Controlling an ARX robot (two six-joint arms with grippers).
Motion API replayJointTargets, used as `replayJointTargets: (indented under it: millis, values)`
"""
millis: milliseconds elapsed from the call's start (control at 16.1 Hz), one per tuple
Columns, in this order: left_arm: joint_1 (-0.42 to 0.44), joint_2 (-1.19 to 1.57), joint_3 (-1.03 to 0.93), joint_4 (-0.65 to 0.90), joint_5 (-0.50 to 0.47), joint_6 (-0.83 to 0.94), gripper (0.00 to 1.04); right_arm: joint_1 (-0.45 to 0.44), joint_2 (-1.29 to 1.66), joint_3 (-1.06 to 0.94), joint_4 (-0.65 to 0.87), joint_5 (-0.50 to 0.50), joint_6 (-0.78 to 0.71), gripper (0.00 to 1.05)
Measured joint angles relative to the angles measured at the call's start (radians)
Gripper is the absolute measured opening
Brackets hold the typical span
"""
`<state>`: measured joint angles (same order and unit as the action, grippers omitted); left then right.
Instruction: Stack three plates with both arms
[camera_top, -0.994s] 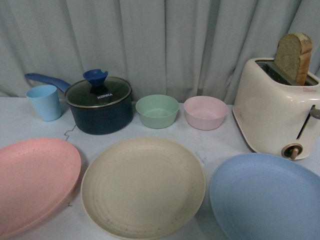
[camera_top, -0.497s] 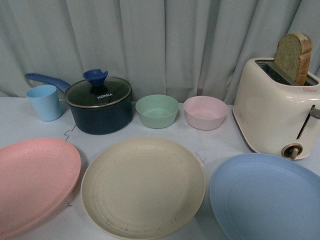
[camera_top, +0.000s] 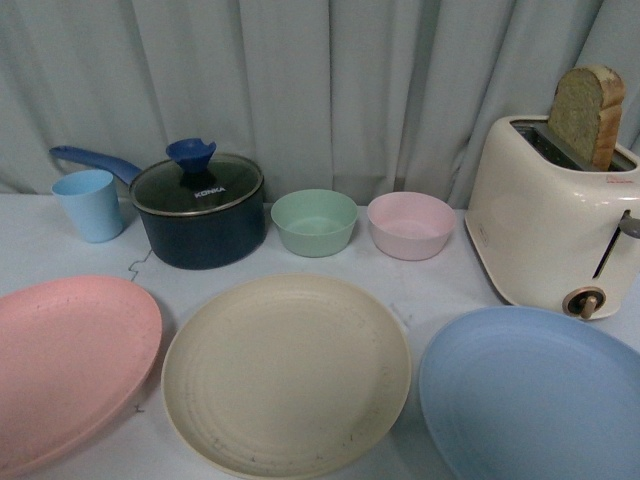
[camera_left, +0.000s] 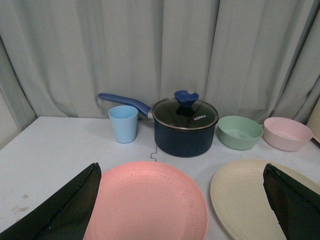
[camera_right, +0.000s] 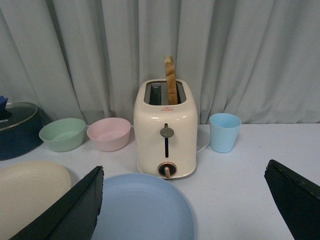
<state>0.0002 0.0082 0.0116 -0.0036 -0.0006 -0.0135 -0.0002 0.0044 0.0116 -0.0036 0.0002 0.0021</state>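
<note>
Three plates lie side by side along the table's near edge: a pink plate (camera_top: 70, 365) on the left, a cream plate (camera_top: 287, 370) in the middle, a light blue plate (camera_top: 535, 395) on the right. No arm shows in the front view. In the left wrist view my left gripper (camera_left: 182, 200) stands open above the pink plate (camera_left: 147, 200), with the cream plate (camera_left: 247, 197) beside it. The right wrist view shows my right gripper (camera_right: 185, 205) open over the light blue plate's (camera_right: 140, 207) edge and bare table. Nothing is between either pair of fingers.
Behind the plates stand a light blue cup (camera_top: 90, 204), a dark blue lidded pot (camera_top: 200, 210), a green bowl (camera_top: 314, 221) and a pink bowl (camera_top: 410, 224). A cream toaster (camera_top: 550, 220) with a bread slice (camera_top: 587, 112) sits at the right. Another blue cup (camera_right: 224, 132) stands past the toaster. A curtain closes the back.
</note>
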Motion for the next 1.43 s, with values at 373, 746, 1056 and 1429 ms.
replayJointTargets:
  millis: [373, 746, 1056, 1429]
  values:
    - [0.0, 0.0, 0.0, 0.0, 0.0, 0.0, 0.98, 0.0, 0.0, 0.0, 0.0, 0.0, 0.0, 0.98]
    - [0.0, 0.0, 0.0, 0.0, 0.0, 0.0, 0.98, 0.0, 0.0, 0.0, 0.0, 0.0, 0.0, 0.98]
    - [0.0, 0.0, 0.0, 0.0, 0.0, 0.0, 0.98, 0.0, 0.0, 0.0, 0.0, 0.0, 0.0, 0.98]
    - [0.0, 0.0, 0.0, 0.0, 0.0, 0.0, 0.98, 0.0, 0.0, 0.0, 0.0, 0.0, 0.0, 0.98]
